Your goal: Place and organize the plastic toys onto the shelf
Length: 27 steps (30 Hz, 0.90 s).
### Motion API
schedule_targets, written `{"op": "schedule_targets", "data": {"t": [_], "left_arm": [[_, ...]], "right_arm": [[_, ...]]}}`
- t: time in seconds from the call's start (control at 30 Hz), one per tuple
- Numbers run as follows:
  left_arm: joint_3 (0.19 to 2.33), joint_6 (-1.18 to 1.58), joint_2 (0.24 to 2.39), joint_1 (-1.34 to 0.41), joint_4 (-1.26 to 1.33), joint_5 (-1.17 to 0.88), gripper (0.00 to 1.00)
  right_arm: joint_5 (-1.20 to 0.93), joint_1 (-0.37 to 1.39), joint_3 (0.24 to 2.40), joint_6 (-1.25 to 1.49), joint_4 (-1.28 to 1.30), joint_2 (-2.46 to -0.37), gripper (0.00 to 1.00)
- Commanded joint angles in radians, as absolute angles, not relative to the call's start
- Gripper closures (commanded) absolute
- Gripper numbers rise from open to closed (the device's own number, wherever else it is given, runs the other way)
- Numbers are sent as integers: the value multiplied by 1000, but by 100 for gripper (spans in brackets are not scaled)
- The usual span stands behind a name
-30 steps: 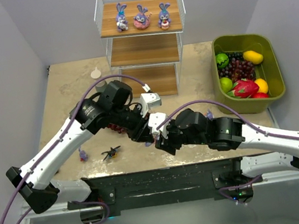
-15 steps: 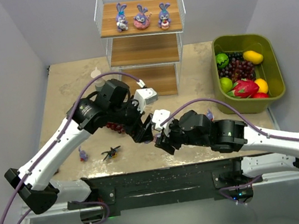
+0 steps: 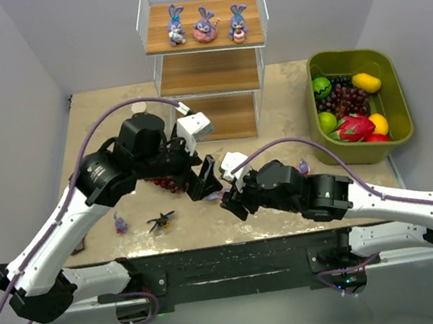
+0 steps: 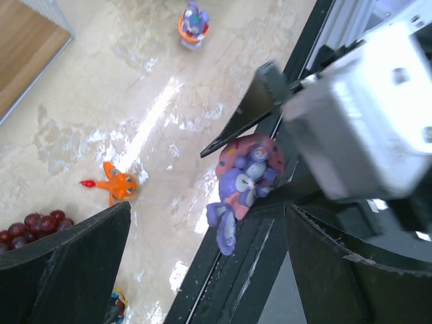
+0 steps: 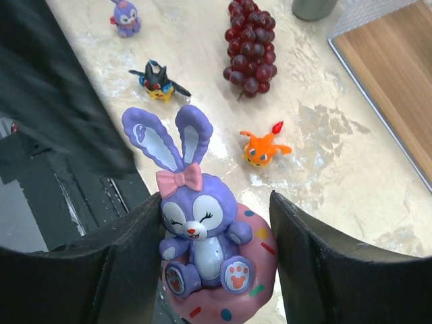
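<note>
From high and far, looking down and forward. From each wrist, close, facing downward. Shared by both wrists: the small orange plastic creature.

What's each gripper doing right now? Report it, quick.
Left gripper: open, holding nothing.
Right gripper: closed on the purple bunny sitting in a pink ring.
</note>
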<state>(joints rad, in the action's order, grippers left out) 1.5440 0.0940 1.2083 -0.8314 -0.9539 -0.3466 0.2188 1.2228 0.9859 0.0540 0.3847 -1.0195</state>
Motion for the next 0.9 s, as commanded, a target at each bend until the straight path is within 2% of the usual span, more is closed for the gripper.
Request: {"op": "schedule_targets", "data": {"t": [0.0,0.17,0.27,0.4,0.43,0.67,0.87], "left_arm": [[1562,115,1160,-834,-851,-407,1],[1568,153,1129,-833,-833,-261,0],[1572,207,1105,-834,-822,-76,1],[1531,297,1033,-821,-801,330,0],[1493,302,1014,-799,-790,371,0],[1381,406,962,-718,-779,437,0],[1295,495,936,-655,-732,431,0]], "right_arm": [[273,1224,986,86,337,-1017,100],[350,1223,983,127,322,-1023,100],[438,1223,986,170,292,-1032,100],[593,1213,1035,228,258,-1077,100],[618,1207,1067,236,253,-1092,100],[637,1020,1180,321,102,-1192,100],[678,939,1255,322,-38,-1290,100]]}}
